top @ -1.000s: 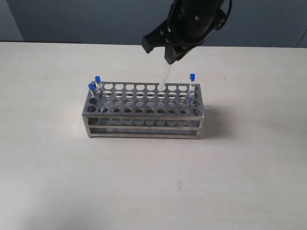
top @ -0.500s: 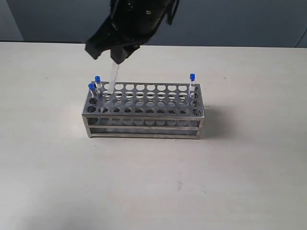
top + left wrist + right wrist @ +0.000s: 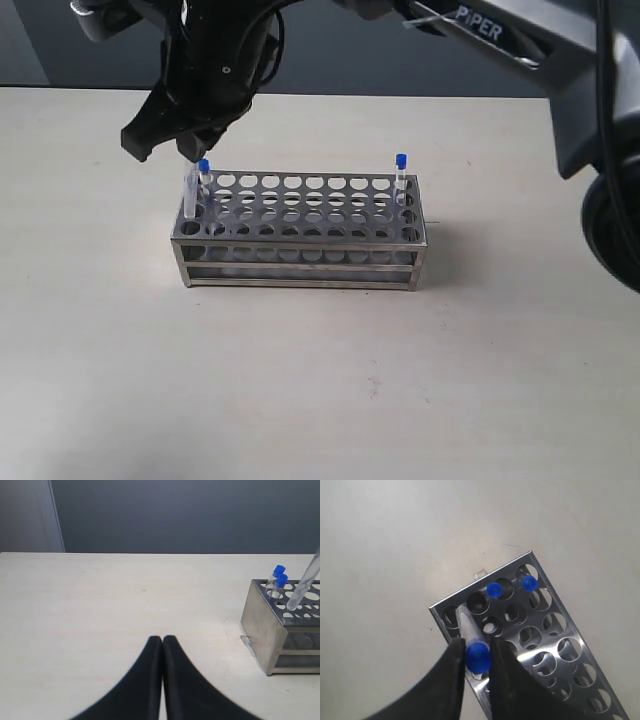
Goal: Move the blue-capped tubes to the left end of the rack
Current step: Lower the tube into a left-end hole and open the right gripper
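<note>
The silver rack (image 3: 300, 238) stands mid-table. My right gripper (image 3: 172, 147) has reached over the rack's left end and is shut on the cap of a blue-capped tube (image 3: 478, 657). The clear body of that tube (image 3: 190, 192) hangs tilted, its tip just over the corner holes. Two more blue-capped tubes (image 3: 494, 590) (image 3: 529, 583) stand in the left-end holes of the rack (image 3: 535, 656). A lone capped tube (image 3: 401, 172) stands at the right end. My left gripper (image 3: 162, 640) is shut and empty, low over the table away from the rack (image 3: 260, 625).
The right arm's black body and its cables (image 3: 600, 180) hang over the back and right of the scene. Bare pale table (image 3: 320, 400) lies in front of the rack. A dark wall runs behind.
My right gripper has carried the tube leftward from above the rack's middle back row to the left end. It is lower now, and the tube's tip has reached the corner holes.
</note>
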Controlling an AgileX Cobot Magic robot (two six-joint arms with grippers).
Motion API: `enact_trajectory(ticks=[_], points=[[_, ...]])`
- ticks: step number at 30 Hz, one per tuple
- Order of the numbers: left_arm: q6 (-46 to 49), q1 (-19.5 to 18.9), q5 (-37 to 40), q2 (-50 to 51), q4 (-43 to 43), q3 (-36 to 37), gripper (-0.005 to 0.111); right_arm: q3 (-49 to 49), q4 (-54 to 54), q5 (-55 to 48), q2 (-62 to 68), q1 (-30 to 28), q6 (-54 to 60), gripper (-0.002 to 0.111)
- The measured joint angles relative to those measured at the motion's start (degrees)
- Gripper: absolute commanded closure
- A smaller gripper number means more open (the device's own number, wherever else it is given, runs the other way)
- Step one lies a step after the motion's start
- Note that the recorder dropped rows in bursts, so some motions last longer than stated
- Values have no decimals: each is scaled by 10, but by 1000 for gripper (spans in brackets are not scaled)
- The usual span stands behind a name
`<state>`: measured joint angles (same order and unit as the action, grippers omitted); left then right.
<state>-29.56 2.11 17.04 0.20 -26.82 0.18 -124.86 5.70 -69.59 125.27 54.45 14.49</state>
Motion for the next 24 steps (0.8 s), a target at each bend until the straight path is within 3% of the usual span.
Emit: enact_trajectory(ticks=[24], points=[[0,0,0,0,0,0,106,-3,-15,21,54,0,3,109]])
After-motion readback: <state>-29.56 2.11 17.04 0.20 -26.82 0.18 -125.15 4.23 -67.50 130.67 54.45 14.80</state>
